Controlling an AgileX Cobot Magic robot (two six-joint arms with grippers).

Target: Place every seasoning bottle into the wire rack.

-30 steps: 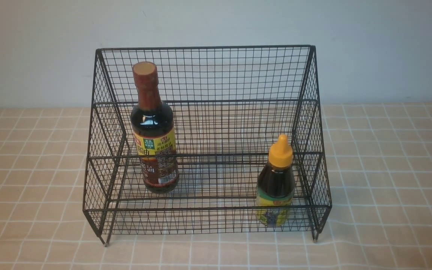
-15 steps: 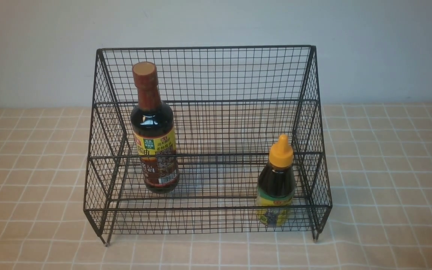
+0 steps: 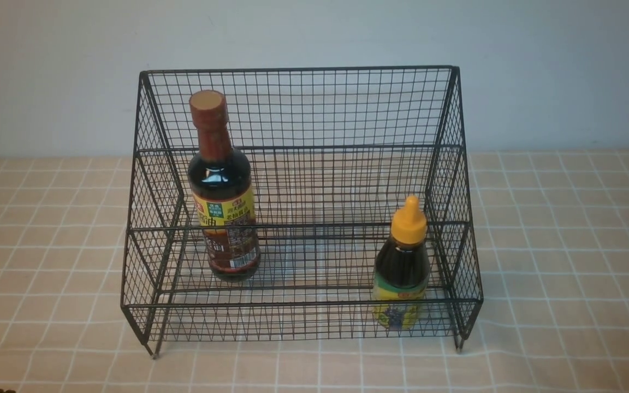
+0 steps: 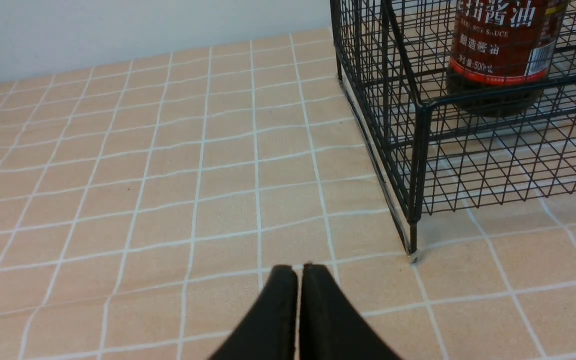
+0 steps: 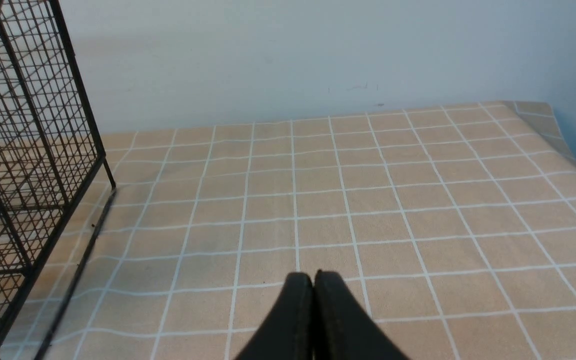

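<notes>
With both bottles upright inside rack [image 3: 301,218], tall bottle [image 3: 221,191] nearer left hand [image 4: 298,272], short bottle [image 3: 402,267] nearer right hand [image 5: 313,280]; both hands closed, empty

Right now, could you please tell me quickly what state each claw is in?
Left claw: closed, holding nothing.
Right claw: closed, holding nothing.

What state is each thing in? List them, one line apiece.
tall bottle: capped, in the wire rack on its left side, leaning slightly left.
short bottle: capped, upright, in the rack's front right corner.
wire rack: standing on the checked tablecloth, holding both bottles.
left gripper: shut, empty.
right gripper: shut, empty.
</notes>
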